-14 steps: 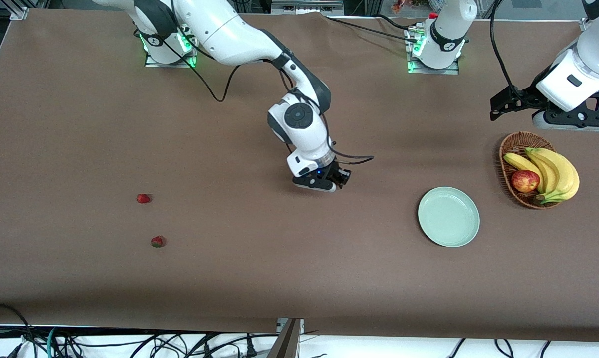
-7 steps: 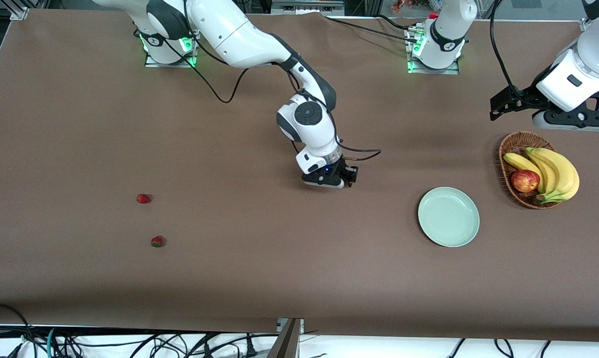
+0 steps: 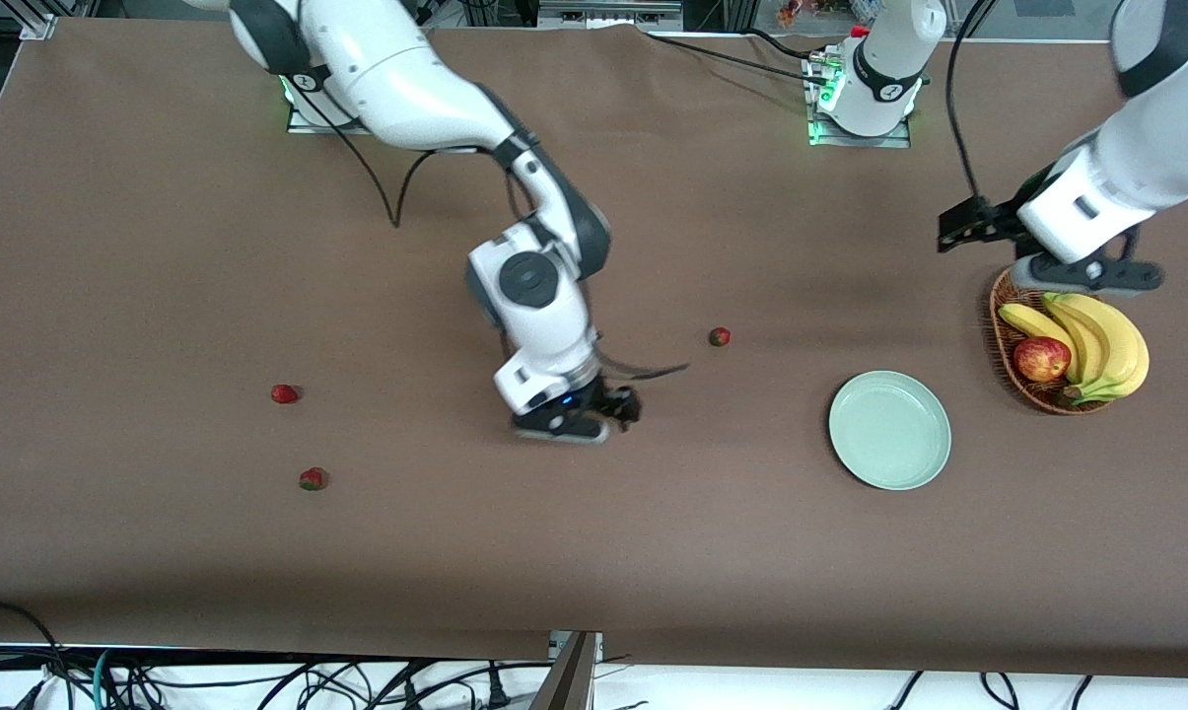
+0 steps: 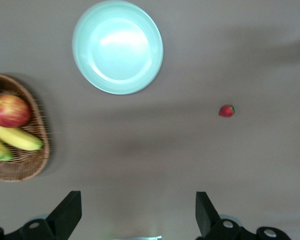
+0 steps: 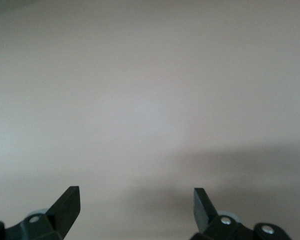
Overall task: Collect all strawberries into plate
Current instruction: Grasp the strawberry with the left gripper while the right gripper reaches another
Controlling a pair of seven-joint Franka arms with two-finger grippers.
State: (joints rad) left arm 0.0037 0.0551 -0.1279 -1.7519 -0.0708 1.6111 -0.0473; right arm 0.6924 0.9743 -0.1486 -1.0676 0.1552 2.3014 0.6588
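My right hand (image 3: 621, 410) hangs wide open and empty over mid-bench; my left hand (image 3: 958, 229), open and empty, hovers high over the bench.

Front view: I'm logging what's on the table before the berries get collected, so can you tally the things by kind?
Strawberries: 3
Plate: 1
Wicker basket: 1
Bananas: 3, as far as shows
Apple: 1
Total: 9
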